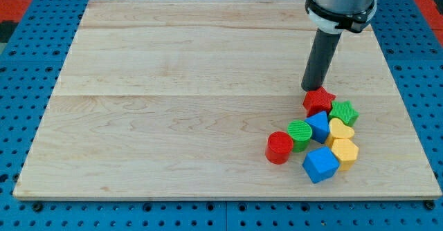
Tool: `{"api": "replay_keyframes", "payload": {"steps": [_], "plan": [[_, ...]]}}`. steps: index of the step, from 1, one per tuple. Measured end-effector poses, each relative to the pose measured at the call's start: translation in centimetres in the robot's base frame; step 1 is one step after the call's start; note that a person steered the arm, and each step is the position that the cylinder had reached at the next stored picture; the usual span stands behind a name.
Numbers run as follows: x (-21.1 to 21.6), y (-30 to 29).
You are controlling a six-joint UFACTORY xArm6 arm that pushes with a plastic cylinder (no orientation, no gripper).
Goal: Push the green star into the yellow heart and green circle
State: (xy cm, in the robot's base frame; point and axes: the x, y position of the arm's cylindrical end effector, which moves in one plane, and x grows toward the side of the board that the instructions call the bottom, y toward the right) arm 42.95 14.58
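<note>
The green star (344,111) lies at the right of a tight cluster of blocks at the view's lower right. It touches the red star (318,101) on its left and the yellow heart (340,129) just below it. The green circle (300,133) sits further left in the cluster, beside a blue block (319,125). My tip (312,88) stands at the upper left edge of the red star, left of and slightly above the green star, not touching it.
A red cylinder (279,147) lies left of the green circle. A yellow hexagon-like block (345,151) and a blue cube (320,164) lie at the cluster's bottom. The wooden board's right edge (405,99) is close to the cluster.
</note>
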Motion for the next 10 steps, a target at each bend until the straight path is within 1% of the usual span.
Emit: {"api": "replay_keyframes", "payload": {"steps": [1,2,3,4,7,8,9,10], "plan": [[-1.9,-0.6],[-5.1,1.7],[0.6,6.6],[2.8,5.8],[3.1,5.6],[7.1,5.6],[12.9,5.3],[13.0,2.5]]}}
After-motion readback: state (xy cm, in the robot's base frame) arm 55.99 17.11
